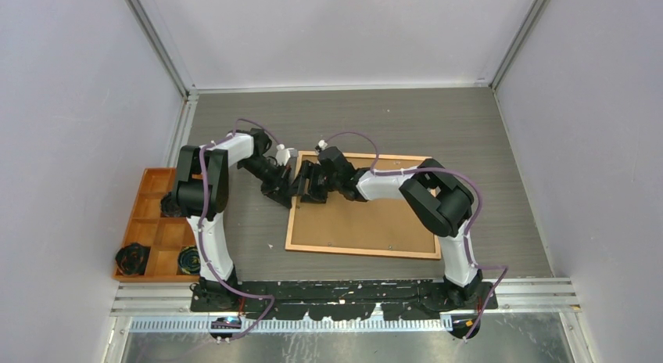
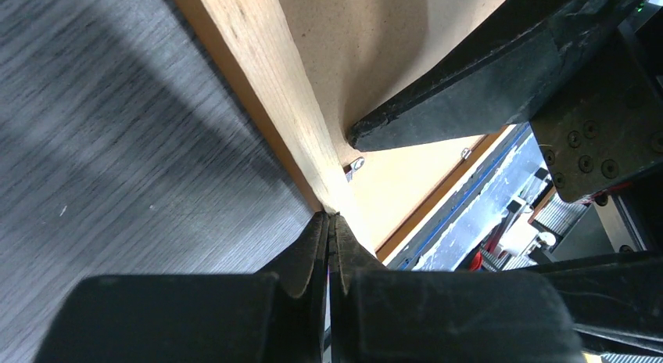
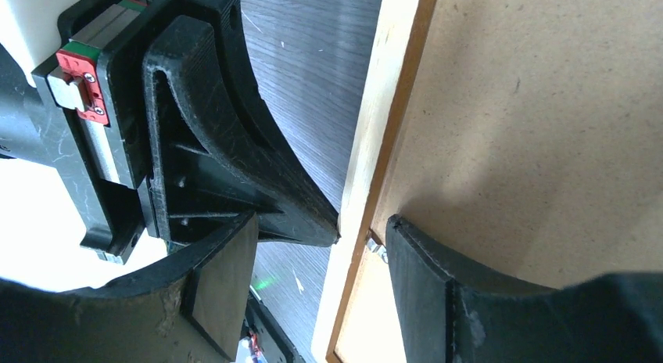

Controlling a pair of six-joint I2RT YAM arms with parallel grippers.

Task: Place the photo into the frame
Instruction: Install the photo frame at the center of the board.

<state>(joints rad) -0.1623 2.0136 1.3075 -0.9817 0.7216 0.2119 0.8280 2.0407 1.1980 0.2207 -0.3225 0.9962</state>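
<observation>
left hand (image 2: 328,222): shut, empty, tips pressing frame (image 2: 266,89) edge. right hand (image 3: 324,222): half open, empty, astride that edge by 1 tab (image 2: 356,166). frame back-up on surface (image 1: 352,120); photo unseen. best: brace steady, nudge tab gently.

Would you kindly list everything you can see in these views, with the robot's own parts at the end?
frame: one, orange-brown wood, brown fibreboard back facing up, flat at the table's middle
metal tabs: at least two, silver, along the frame's inner edge
tray: one, orange, compartments, table's left edge
round items: two, black, in the tray's near compartments
table: one, grey woodgrain
photo: none in view
arms: two, white and black, bases at the near edge
left tool: black, shut, tips at the frame's left rail
right tool: black, open, straddling that same rail, one finger on the fibreboard
</observation>
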